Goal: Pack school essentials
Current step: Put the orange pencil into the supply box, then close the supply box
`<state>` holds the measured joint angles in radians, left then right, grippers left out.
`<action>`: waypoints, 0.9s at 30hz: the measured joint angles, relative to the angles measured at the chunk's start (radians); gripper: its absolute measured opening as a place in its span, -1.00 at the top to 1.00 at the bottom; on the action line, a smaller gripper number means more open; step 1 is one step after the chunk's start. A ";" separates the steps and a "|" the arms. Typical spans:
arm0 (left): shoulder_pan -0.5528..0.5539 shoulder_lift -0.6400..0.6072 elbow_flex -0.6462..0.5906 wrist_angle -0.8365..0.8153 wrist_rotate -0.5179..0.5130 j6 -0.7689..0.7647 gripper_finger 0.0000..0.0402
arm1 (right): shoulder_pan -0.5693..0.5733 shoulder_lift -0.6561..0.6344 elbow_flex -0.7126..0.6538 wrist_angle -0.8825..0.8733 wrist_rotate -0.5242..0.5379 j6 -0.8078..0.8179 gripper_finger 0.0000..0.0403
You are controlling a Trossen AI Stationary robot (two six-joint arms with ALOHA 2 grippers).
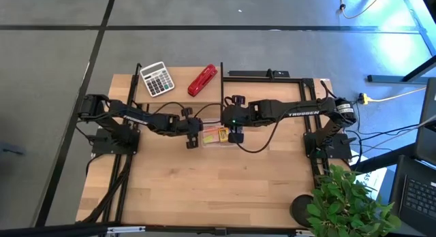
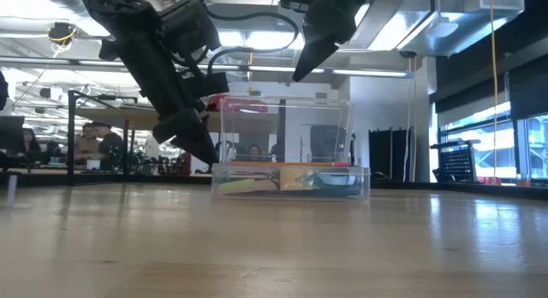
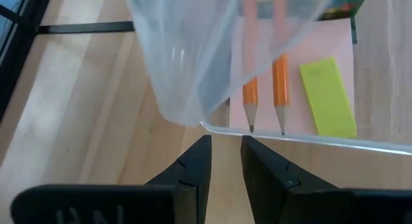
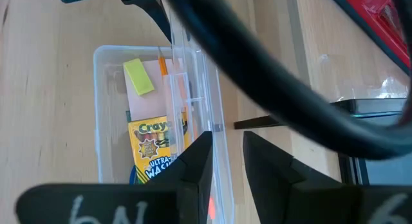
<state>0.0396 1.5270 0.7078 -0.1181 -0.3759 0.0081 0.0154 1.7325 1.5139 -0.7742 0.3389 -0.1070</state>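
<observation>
A clear plastic box sits at mid-table on its base, its clear lid standing upright. Inside lie the yellow-green crayon box, two orange pencils, the tiny yellow block, the pink sticky-note pad and something blue. I cannot make out the pen. My left gripper is narrowly open, low at the box's left end, just short of its rim. My right gripper, also narrowly open, hangs above the lid's top edge.
A grey-white calculator and a red stapler lie near the far edge, beside a black frame rail. A potted plant and a dark round base fill the near right corner. Bare wood stretches along the near side.
</observation>
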 joint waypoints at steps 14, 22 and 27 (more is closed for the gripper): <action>-0.032 -0.024 0.050 -0.149 0.000 -0.024 0.61 | -0.002 0.000 0.000 -0.004 0.004 -0.003 0.56; -0.097 -0.170 0.064 -0.301 -0.003 -0.145 0.61 | -0.026 0.000 0.000 0.004 0.008 -0.004 0.55; -0.133 -0.269 0.064 -0.300 -0.029 -0.186 0.61 | -0.049 0.000 0.000 0.010 -0.031 -0.006 0.55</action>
<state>-0.0938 1.2578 0.7719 -0.4180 -0.4047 -0.1780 -0.0340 1.7325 1.5139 -0.7643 0.3083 -0.1131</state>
